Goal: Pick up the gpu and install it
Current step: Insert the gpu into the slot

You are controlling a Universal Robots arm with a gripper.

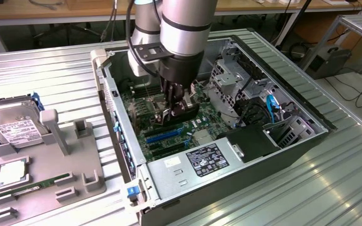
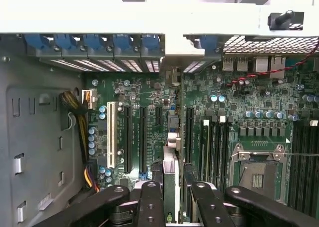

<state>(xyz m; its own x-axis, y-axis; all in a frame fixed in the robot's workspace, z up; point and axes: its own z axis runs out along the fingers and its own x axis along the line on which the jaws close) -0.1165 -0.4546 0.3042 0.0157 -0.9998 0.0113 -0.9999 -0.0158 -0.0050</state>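
The gpu [image 2: 171, 162] is seen edge-on in the wrist view, a thin card with a silver bracket end, standing upright over the green motherboard [image 2: 239, 102]. My gripper [image 2: 172, 189] is shut on it, with black fingers [image 2: 149, 202] on either side. The card hangs between the long black expansion slots [image 2: 142, 137] and another black slot [image 2: 189, 132]; whether its edge touches a slot is hidden. In the exterior view my gripper [image 1: 176, 109] reaches down into the open computer case [image 1: 231, 174] with the dark gpu [image 1: 184, 117] at the motherboard [image 1: 162, 136].
A grey parts holder [image 1: 55, 165] at the exterior view's left carries a hard drive [image 1: 14, 127], a CPU [image 1: 11, 172] and a green RAM stick [image 1: 33, 185]. Inside the case are the power supply [image 1: 206, 157], drive cages [image 1: 231, 75] and cables [image 1: 269, 106].
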